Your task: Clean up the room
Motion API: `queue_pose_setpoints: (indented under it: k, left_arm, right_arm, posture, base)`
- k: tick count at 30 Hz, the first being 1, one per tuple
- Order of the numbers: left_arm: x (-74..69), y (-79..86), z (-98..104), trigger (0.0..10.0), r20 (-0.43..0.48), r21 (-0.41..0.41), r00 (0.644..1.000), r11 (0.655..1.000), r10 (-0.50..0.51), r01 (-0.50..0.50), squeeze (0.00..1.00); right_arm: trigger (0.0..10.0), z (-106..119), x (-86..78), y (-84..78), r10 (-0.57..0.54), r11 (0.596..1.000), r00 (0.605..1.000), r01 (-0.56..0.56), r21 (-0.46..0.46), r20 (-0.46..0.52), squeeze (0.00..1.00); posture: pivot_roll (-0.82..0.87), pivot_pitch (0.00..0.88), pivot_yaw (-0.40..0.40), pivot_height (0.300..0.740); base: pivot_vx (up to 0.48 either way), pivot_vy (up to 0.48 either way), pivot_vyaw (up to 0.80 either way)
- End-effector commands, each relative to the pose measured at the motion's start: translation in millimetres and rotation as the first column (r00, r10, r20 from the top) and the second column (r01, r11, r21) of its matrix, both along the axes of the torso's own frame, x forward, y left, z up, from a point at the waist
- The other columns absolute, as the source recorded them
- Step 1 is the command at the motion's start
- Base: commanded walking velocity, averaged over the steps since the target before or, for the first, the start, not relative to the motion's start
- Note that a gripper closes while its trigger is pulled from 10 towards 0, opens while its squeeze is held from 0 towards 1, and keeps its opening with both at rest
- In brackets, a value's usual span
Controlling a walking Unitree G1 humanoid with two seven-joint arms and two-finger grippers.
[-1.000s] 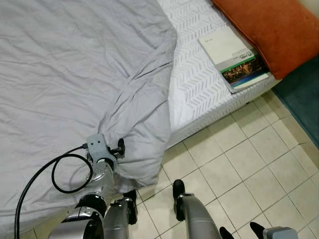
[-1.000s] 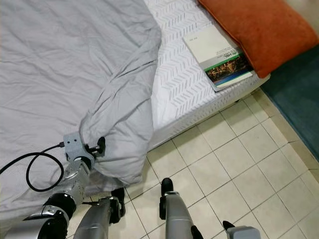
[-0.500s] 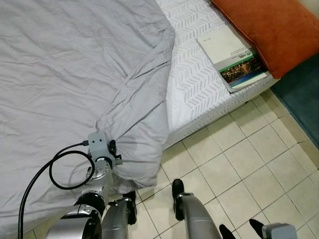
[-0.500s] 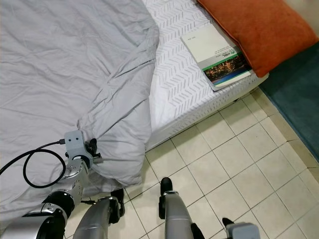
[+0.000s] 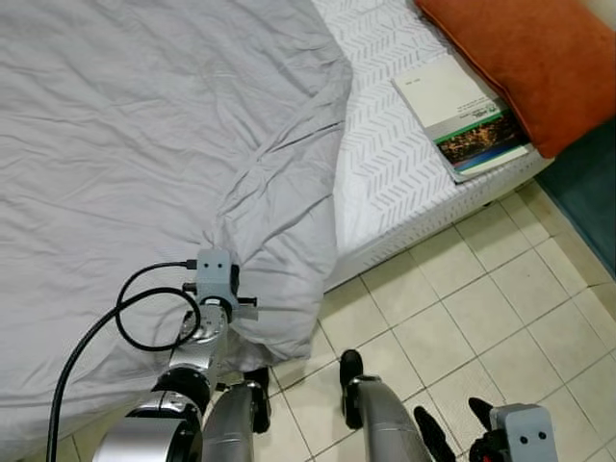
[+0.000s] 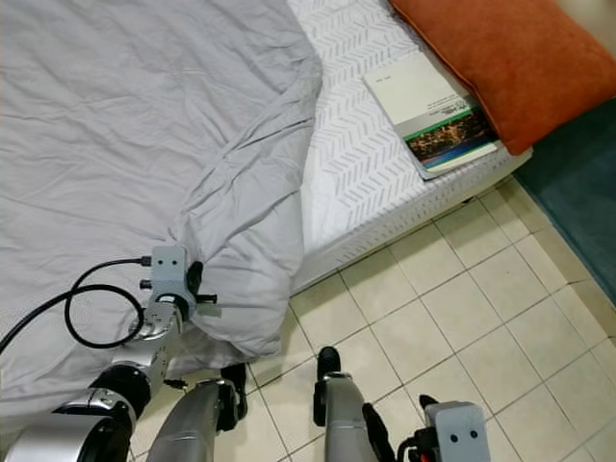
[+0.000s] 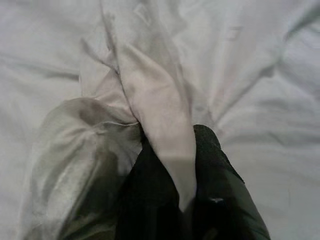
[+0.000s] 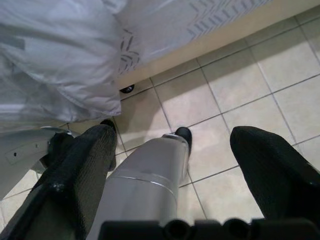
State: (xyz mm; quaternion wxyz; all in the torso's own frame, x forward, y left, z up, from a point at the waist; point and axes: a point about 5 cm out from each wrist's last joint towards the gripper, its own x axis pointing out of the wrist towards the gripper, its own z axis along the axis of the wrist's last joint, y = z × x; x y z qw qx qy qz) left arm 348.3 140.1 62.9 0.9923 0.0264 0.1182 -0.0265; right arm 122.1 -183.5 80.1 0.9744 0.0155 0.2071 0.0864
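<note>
Left gripper (image 7: 185,165) is clenched on a fold of the grey duvet (image 5: 144,144), which I see draped over the bed's near corner. Right gripper (image 8: 170,175) hangs spread apart above the tiled floor (image 5: 462,318). Farther off, a book (image 5: 460,115) lies on the white sheet (image 5: 385,164), touching an orange pillow (image 5: 529,58).

A low bed (image 5: 414,207) with a white patterned sheet stands on a beige tiled floor (image 5: 481,318).
</note>
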Motion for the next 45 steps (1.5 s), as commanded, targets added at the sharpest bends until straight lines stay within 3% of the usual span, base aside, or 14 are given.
queue_pose_setpoints:
  k: [1,6,12,18,30,33,36,37,40,45]
  left_arm:
    - [-10.7,-7.7,-16.9,10.0,-0.067,0.007,0.997,0.999,-0.039,0.04,0.0]
    - [-10.4,-12.6,-16.8,10.0,-0.07,0.017,0.996,0.998,-0.058,0.059,0.0]
    - [-7.9,-49.1,-10.1,10.0,-0.062,0.039,0.981,0.982,-0.183,0.186,0.0]
    - [-4.9,-67.5,-2.5,10.0,-0.049,0.046,0.972,0.971,-0.232,0.234,0.0]
    - [-12.6,-101.2,-3.4,10.0,-0.075,0.056,0.938,0.938,-0.339,0.343,0.0]
    - [-18.3,-109.8,-8.6,10.0,-0.113,0.092,0.913,0.911,-0.392,0.402,0.0]
    - [-38.0,-130.0,-27.2,10.0,-0.26,0.226,0.807,0.779,-0.531,0.585,0.0]
    - [-38.0,-130.0,-27.2,10.0,-0.26,0.226,0.807,0.779,-0.531,0.585,0.0]
    - [-51.9,-142.9,-36.3,10.0,-0.311,0.252,0.739,0.698,-0.598,0.67,0.0]
    - [-56.7,-155.5,-34.5,10.0,-0.302,0.264,0.726,0.678,-0.617,0.686,0.0]
  right_arm:
    - [10.0,-8.5,-7.2,-1.4,-0.01,1.0,0.999,0.01,-0.012,-0.052,0.0]
    - [10.0,-10.2,-4.5,-0.4,-0.01,1.0,0.999,0.009,-0.01,-0.049,0.0]
    - [10.0,-12.1,-3.1,-2.3,-0.019,1.0,0.999,0.019,-0.017,-0.038,0.0]
    - [10.0,-13.6,-3.4,-0.6,-0.017,1.0,0.999,0.017,-0.019,-0.036,0.0]
    - [10.0,-17.7,-4.1,5.8,-0.007,1.0,0.999,0.007,-0.015,-0.033,0.0]
    - [10.0,-18.6,-4.8,8.6,-0.003,1.0,0.999,0.003,-0.013,-0.033,0.0]
    - [10.0,-19.2,-6.2,10.5,-0.001,1.0,0.999,0.001,-0.01,-0.038,0.0]
    - [10.0,-19.2,-6.2,10.5,-0.001,1.0,0.999,0.001,-0.01,-0.038,0.0]
    - [10.0,-19.9,-8.8,14.0,0.006,1.0,0.999,-0.006,-0.008,-0.042,0.0]
    - [10.0,-19.9,-11.1,15.9,0.006,1.0,0.999,-0.007,-0.009,-0.041,0.0]
  posture:
    - [-0.28,0.49,-0.01,0.74]
    - [-0.28,0.485,-0.004,0.74]
    - [-0.29,0.457,0.008,0.74]
    - [-0.29,0.445,0.006,0.74]
    - [-0.29,0.429,0.026,0.74]
    - [-0.29,0.429,0.034,0.74]
    - [-0.29,0.432,0.036,0.74]
    - [-0.29,0.432,0.036,0.74]
    - [-0.31,0.438,0.039,0.74]
    - [-0.31,0.439,0.043,0.74]
  base:
    - [0.0,-0.48,0.0]
    - [0.0,-0.48,0.0]
    - [0.0,-0.48,0.0]
    - [0.0,-0.48,0.0]
    - [0.0,-0.48,0.0]
    - [0.0,-0.48,0.0]
    - [0.0,0.0,0.0]
    - [0.0,0.0,0.0]
    - [0.0,0.0,0.0]
    - [0.0,0.0,0.0]
